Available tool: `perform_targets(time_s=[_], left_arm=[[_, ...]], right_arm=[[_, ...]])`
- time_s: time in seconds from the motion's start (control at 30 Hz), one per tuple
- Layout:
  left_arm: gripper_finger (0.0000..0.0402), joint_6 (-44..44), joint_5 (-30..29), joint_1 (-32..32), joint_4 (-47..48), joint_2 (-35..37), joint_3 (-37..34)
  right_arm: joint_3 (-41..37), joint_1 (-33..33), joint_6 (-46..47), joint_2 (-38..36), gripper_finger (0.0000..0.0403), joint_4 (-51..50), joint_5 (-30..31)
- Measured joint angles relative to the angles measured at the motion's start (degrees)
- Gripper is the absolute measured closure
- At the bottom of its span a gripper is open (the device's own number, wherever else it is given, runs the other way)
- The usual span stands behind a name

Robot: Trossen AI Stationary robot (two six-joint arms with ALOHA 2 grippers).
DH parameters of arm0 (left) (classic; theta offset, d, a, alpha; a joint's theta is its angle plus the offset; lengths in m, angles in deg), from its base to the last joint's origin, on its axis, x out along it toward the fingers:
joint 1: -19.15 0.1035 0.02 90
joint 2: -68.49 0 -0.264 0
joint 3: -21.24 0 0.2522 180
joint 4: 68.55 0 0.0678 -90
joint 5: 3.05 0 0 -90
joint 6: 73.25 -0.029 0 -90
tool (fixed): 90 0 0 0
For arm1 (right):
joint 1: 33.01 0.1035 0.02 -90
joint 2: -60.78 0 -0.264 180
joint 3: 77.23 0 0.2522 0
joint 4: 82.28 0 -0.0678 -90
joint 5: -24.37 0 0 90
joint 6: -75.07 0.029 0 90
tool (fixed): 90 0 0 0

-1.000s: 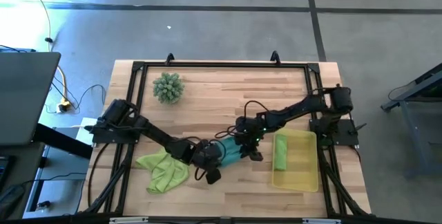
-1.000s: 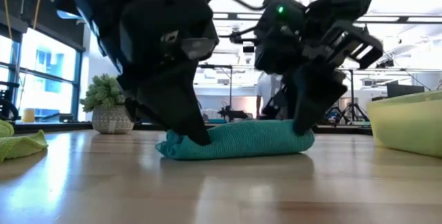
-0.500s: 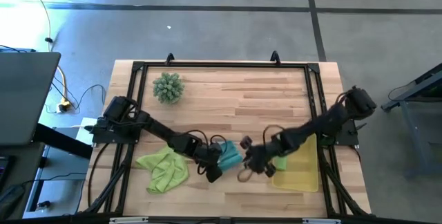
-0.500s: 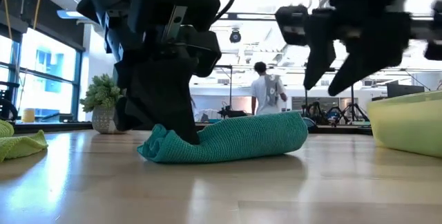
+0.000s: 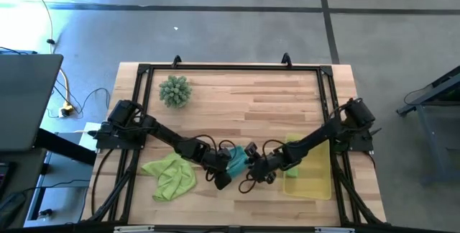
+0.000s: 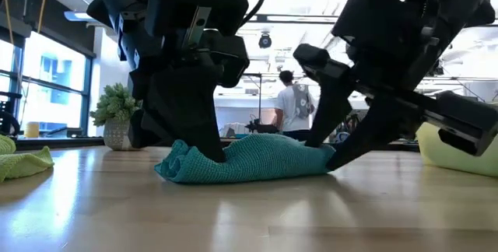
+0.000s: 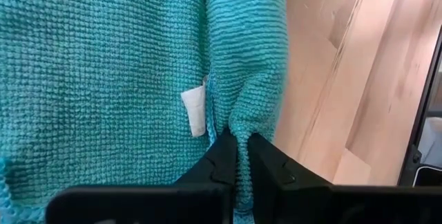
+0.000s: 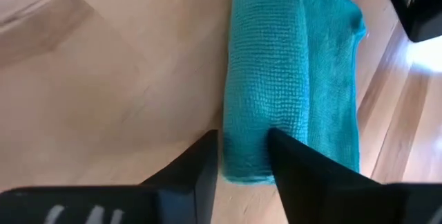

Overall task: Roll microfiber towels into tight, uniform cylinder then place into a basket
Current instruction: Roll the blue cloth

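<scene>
Two grippers meet at the partly rolled teal towel (image 5: 236,160), which lies on the table (image 5: 237,96) near its middle, between the crumpled green towel (image 5: 169,175) and the basket (image 5: 309,179). The left gripper (image 7: 240,142) has its fingers pinched tight on a fold at one end of the roll, while the right gripper (image 8: 243,156) straddles the other end with its fingers parted around the cloth. A second green towel (image 5: 293,149), rolled, lies in the basket.

Teal towel (image 5: 236,160) partly rolled, table centre, green towel (image 5: 170,175) crumpled, yellow basket (image 5: 316,183)
</scene>
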Motion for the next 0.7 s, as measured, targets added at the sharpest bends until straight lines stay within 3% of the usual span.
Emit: perform_targets(time_s=[0.27, 0.4, 0.53, 0.7], left_arm=[[0.0389, -0.1, 0.0, 0.0, -0.2, 0.0, 0.0], [0.038, -0.2, 0.1, 0.0, -0.4, 0.2, 0.0], [0.0373, -0.2, 1.1, 0.0, -1.2, 0.2, 0.0], [0.036, -0.2, 2.7, 0.0, -1.7, 0.7, 0.0]], right_arm=[[0.0, -0.6, 1.6, 0.6, 0.0208, 1.9, -0.5], [0.2, -2.2, 6.1, 1.2, 0.0191, 1.9, -3.2], [0.2, -4.3, 11.5, 1.4, 0.0207, 0.8, -7.6], [0.3, -7.0, 17.2, 1.7, 0.0268, -0.5, -12.8]])
